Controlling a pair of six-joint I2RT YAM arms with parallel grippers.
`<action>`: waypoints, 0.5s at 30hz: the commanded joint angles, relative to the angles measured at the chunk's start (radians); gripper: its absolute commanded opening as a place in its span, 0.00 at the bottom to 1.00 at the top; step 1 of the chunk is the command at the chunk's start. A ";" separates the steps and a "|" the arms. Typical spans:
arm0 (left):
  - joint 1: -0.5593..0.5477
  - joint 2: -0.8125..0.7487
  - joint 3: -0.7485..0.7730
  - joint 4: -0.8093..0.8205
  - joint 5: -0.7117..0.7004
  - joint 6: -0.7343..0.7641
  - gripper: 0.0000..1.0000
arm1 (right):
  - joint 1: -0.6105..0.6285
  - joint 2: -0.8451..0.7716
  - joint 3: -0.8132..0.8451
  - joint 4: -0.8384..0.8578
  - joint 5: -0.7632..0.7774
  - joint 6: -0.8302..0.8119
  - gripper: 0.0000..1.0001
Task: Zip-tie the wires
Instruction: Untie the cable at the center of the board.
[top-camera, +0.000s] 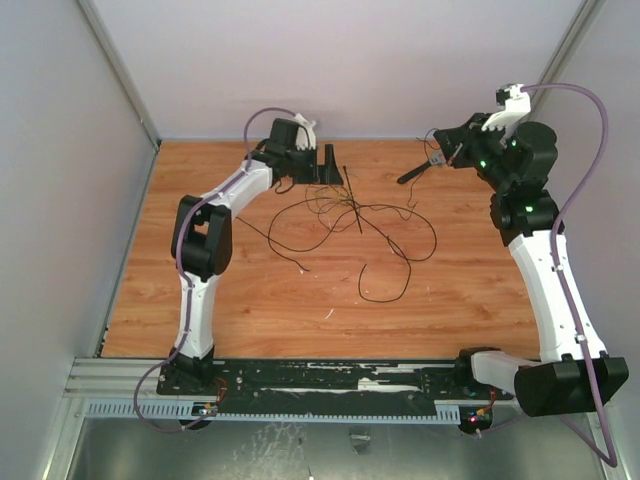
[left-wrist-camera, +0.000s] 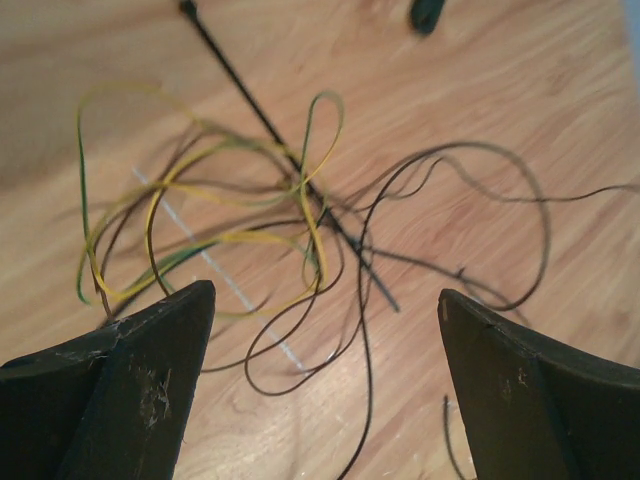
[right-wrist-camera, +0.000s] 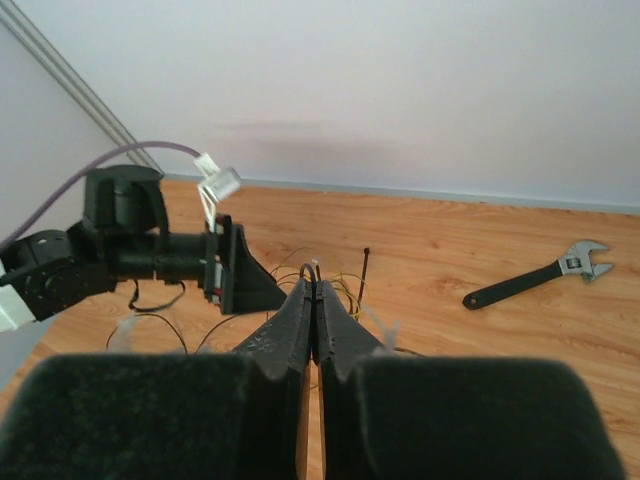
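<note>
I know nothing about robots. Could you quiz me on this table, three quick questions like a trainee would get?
1. True or false: the zip tie runs straight through the tangle of wires.
2. Of the left gripper and the right gripper, which stands open? A) left B) right C) both
3. Fill in: the ___ lies on the table, apart from the wires.
Key: 1 true; 2 A; 3 wrench.
</note>
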 joint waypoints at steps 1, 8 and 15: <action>-0.040 0.054 0.035 -0.177 -0.147 0.105 0.98 | -0.005 -0.032 -0.006 0.032 -0.010 0.017 0.00; -0.093 0.120 0.093 -0.195 -0.243 0.114 0.88 | -0.006 -0.041 -0.009 0.027 -0.007 0.017 0.00; -0.106 0.155 0.183 -0.228 -0.284 0.127 0.56 | -0.005 -0.055 -0.010 0.019 0.009 0.008 0.00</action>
